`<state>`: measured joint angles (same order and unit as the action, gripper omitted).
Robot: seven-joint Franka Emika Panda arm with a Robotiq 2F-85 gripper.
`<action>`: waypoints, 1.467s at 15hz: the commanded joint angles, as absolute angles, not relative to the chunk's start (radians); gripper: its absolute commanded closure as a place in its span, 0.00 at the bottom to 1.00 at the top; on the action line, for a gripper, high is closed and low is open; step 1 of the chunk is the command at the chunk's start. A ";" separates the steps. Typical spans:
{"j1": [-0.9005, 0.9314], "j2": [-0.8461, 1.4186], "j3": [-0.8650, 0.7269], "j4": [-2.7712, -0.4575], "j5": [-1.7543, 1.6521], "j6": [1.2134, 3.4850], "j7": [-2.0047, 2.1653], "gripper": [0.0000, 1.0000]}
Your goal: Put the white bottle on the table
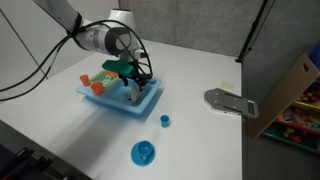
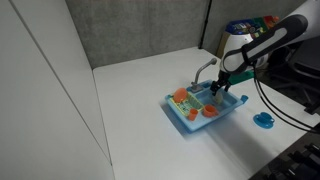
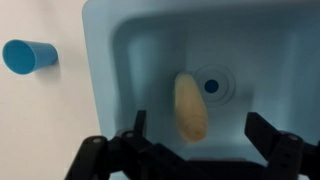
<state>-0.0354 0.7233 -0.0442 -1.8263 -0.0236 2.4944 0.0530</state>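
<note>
Off-white bottle (image 3: 190, 108) stands upright in blue sink (image 3: 105, 60), long axis toward the wide-open, empty hand (image 3: 200, 135).

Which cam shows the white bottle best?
Wrist view: the bottle sits mid-frame, standing in the sink beside the drain, under the open gripper. In both exterior views the gripper hangs over the sink and the bottle looks small beneath it.

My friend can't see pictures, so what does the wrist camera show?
A cream-white bottle stands in a blue toy sink beside the drain, with the open claw over it. A small blue cup stands on the white table.
</note>
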 commanded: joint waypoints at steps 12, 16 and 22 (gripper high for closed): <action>0.013 0.687 -0.105 -1.811 -0.036 2.446 0.152 0.91; 0.020 0.600 -0.105 -1.862 -0.039 2.391 0.152 0.91; 0.006 0.493 -0.130 -1.898 -0.040 2.277 0.204 0.91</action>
<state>0.0119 0.5589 -0.1125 -1.8622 -0.0253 2.3282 0.1597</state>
